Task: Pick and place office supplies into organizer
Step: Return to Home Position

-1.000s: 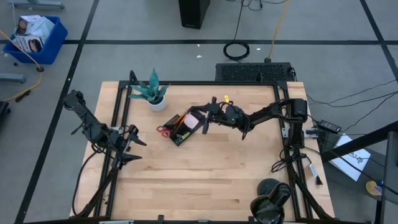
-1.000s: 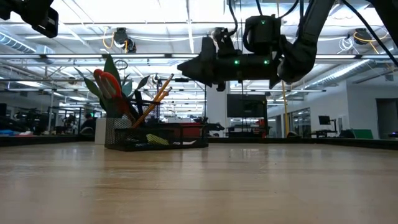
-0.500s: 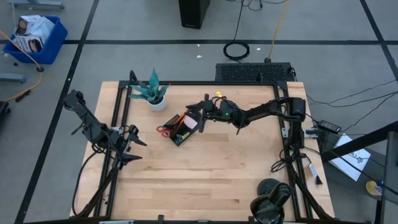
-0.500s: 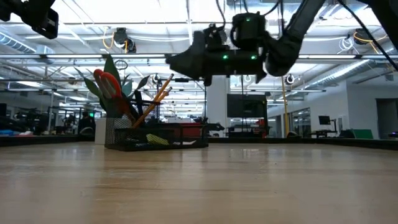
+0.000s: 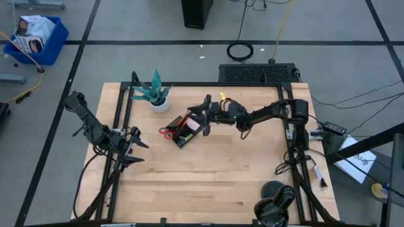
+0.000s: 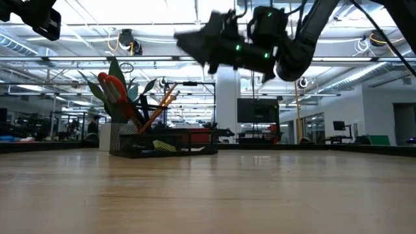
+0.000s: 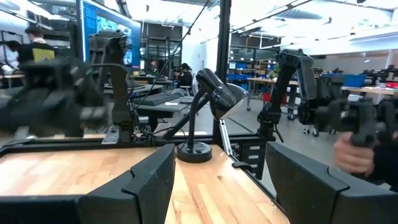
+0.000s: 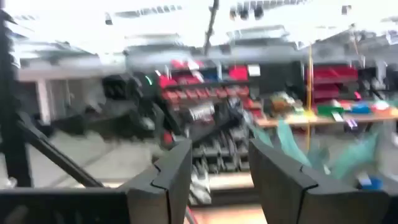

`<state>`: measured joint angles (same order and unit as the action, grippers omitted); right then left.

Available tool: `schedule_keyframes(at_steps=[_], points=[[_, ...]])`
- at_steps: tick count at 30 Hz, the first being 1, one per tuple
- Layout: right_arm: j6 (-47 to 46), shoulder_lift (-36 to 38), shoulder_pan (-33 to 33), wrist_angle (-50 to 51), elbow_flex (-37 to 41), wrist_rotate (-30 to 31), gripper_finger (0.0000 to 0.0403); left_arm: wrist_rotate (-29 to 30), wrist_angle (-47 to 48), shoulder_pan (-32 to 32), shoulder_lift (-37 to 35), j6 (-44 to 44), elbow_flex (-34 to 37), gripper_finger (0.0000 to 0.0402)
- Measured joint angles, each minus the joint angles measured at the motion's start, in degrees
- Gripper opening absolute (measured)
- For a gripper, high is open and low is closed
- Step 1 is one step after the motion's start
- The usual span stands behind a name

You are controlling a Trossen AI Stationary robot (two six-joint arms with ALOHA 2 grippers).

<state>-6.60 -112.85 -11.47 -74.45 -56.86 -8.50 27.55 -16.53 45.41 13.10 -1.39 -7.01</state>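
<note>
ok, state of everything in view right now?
organizer: flat, loaded.
scissors: upright in organizer, handles up.
pencils: leaning in organizer.
sticky pad: in organizer.
plant: upright, apart from organizer.
right gripper: open, empty, raised near organizer.
left gripper: open, empty, far from organizer.

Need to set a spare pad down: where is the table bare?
The front half of the table is bare, from the left gripper across to the lamp at front right. The back is crowded: plant, organizer, and the right gripper raised beside it.
</note>
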Motion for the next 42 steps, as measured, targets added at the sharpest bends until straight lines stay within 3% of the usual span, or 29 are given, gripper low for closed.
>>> schedule_keyframes(at_steps=[4,8,13,16,23,28,31,36,42], points=[[0.5,3.4,0.0,-2.0,1.4,-0.9,0.0148,2.2,-0.1,0.0,0.0,0.0,0.0,0.0255],[1.6,10.2,-0.2,-0.8,8.2,-0.6,0.0148,8.5,-0.5,0.0,-0.2,-1.0,0.0,0.0255],[1.7,23.6,1.3,11.3,18.9,4.4,0.0148,16.9,5.1,0.0,-0.2,4.2,0.0,0.0255],[1.4,30.4,4.3,15.7,24.2,5.5,0.0148,13.5,12.2,0.0,0.0,2.8,0.0,0.0255],[0.7,42.4,10.1,22.9,33.8,6.2,0.0148,8.9,13.4,0.1,0.5,4.5,0.0,0.0255],[7.2,46.1,14.6,23.8,40.0,13.9,0.0149,15.3,17.4,0.0,0.7,6.7,0.0,0.0255],[7.8,48.7,15.4,23.7,43.0,16.5,0.0152,15.7,19.3,0.0,0.7,7.0,0.0,0.0255],[7.3,53.4,15.7,23.9,46.8,16.2,0.0151,3.5,14.9,-1.7,0.7,1.5,0.7,0.0255],[6.9,59.9,16.2,27.7,50.4,15.9,0.0151,1.4,10.9,-6.9,0.6,1.8,5.9,0.0255]])
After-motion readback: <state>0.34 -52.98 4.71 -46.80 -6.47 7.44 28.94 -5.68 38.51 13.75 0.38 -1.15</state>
